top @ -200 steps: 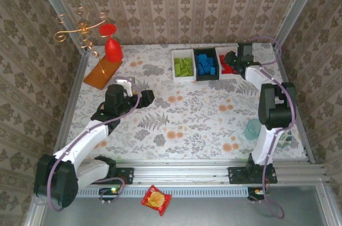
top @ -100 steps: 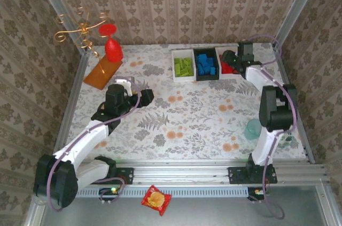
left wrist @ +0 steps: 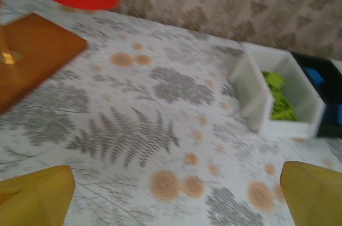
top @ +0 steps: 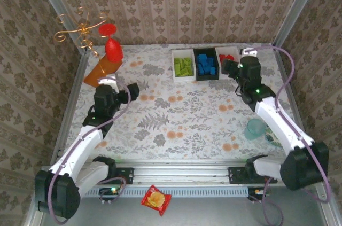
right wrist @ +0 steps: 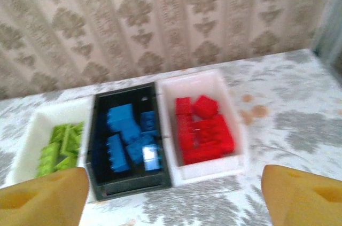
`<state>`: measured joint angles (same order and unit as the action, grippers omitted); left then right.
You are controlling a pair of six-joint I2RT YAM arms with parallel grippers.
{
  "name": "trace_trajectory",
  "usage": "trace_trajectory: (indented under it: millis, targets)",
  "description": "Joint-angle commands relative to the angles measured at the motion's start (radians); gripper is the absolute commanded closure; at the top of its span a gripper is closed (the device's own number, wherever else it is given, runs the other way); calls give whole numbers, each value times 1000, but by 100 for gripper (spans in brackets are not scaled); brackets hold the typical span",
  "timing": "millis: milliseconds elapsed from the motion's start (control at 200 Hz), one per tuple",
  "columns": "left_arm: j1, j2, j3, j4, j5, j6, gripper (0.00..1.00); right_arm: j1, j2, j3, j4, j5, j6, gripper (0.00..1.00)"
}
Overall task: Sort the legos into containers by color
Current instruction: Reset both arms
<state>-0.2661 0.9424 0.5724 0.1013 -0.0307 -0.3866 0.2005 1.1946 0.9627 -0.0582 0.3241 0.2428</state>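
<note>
Legos [right wrist: 206, 130] lie sorted by color in the containers [right wrist: 128, 189]. The right gripper [top: 229, 67], jaws wide and empty, faces the red bin [right wrist: 211, 171] at twelve o'clock. The left gripper [top: 133, 91], equally wide, waits well apart.

On my screens the left arm [top: 80, 143] and right arm [top: 280, 122] are white tubes between chunky black joints, each trailing a looping purple cable [top: 291, 71], and both the left hand [left wrist: 171, 199] and right hand [right wrist: 173, 199] end in blunt mustard-yellow fingers [right wrist: 304, 194].
</note>
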Motion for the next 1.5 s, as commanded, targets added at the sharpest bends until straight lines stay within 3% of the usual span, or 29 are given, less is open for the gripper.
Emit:
trace_trajectory:
  millis: [0, 50, 200, 440, 615, 680, 840, 1160, 1315, 1495]
  targets:
    - [53, -20, -52, 118, -90, 53, 0, -7, -93, -97, 5, 199, -79, 6]
    - [68, -17, -66, 151, -118, 81, 0, -16, -124, -146, 30, 229, -95, 0]
    - [112, 28, -65, 220, -178, 166, 0, -76, -146, -257, 106, 254, -122, 0]
    - [194, 230, -1, 270, -239, 344, 0, -179, 0, -340, 257, 212, -140, 0]
    - [237, 356, -48, 412, -140, 397, 0, -200, 132, -358, 369, 114, -137, 0]
    - [244, 405, -64, 483, -116, 411, 0, -202, 166, -363, 405, 62, -139, 0]
    - [254, 477, -28, 444, -102, 405, 0, -204, 226, -396, 491, -36, -144, 0]
    - [254, 551, -125, 667, -32, 432, 0, -204, 226, -466, 647, -138, -148, 0]
    - [235, 623, -203, 880, -107, 434, 0, -200, 240, -489, 716, -170, -156, 0]
    - [234, 618, -198, 862, -106, 431, 0, -200, 264, -522, 785, -176, -157, 0]
